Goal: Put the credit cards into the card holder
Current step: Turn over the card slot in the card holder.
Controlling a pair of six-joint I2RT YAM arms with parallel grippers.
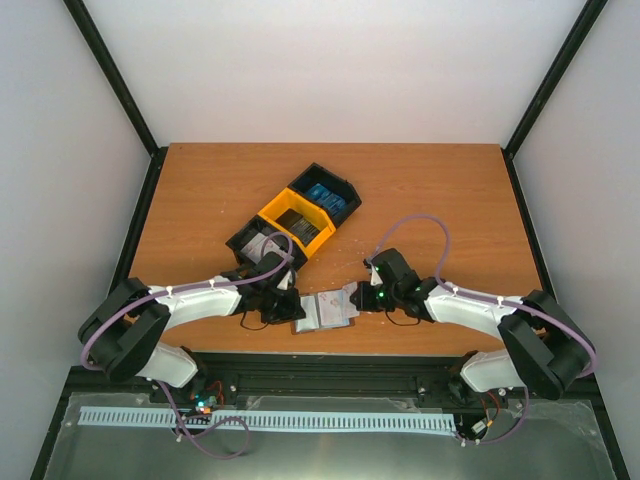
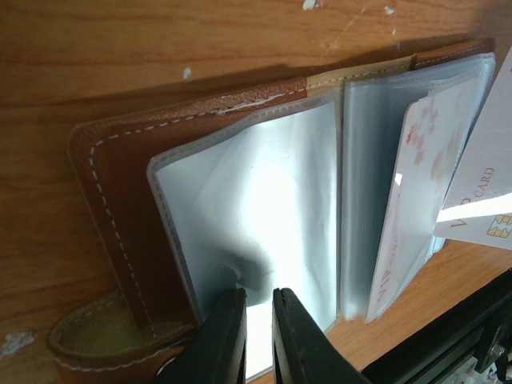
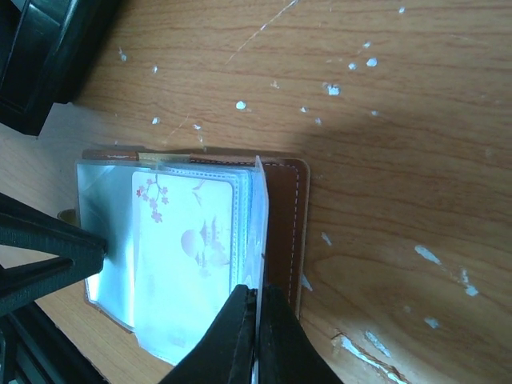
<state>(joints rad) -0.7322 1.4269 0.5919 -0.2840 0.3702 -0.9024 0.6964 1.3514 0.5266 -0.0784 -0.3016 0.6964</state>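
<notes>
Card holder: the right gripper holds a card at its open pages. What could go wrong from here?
1. The held card in the right gripper stands edge-on beside the blossom card in its sleeve, so it may miss a pocket.
2. The left gripper stands slightly open over a thin clear sleeve of the card holder, which may slip free.

The top view looks down from above and behind the arm bases (image 1: 175, 365) over the whole counter (image 1: 420, 200), the card holder (image 1: 325, 311) small near its front edge. Each wrist view hangs close over the card holder, past the left claw (image 2: 258, 302) onto its left leaves, past the right claw (image 3: 258, 298) onto its right; all three share it.
</notes>
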